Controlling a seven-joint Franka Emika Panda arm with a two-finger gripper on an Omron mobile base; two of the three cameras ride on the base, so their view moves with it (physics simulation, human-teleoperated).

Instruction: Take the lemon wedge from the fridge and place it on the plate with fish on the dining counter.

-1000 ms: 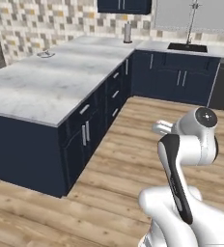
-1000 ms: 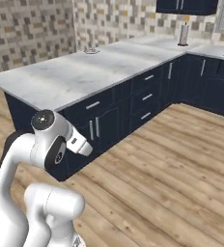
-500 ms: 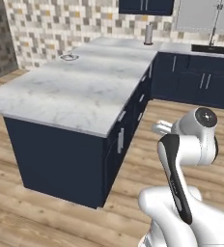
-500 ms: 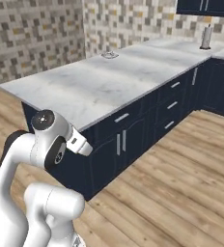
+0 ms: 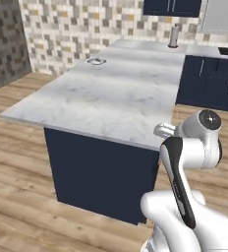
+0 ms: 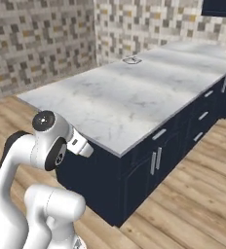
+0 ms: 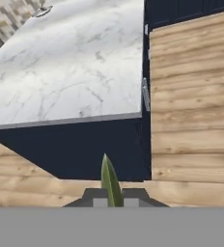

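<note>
Clamped between the gripper's two dark finger tips, the lemon wedge stands up as a thin olive-green, leaf-shaped sliver with a pointed tip, the jaws closed tight on its lower end, in the hand view. Beyond it in that view lies the dining counter, a broad slab of white-grey marbled stone with a straight, thin edge, resting on a flat navy base; the wedge is held out in front of the counter's near end and below its top, over the floor of pale wooden planks with visible grain. Partway along the left edge of the counter sits the plate, small, round and pale with a shallow rim, well apart from the wedge; what lies on it is too small to make out. To the right of the counter, in the left base view, the white arm rises glossy and rounded, folded at a dark-banded elbow with its upper joint level with the counter's edge. Behind the counter runs a wall of small mottled beige, grey and brown tiles. Further right along the counter stands a slim metallic cylinder, beside navy cabinets with pale bar handles.
</note>
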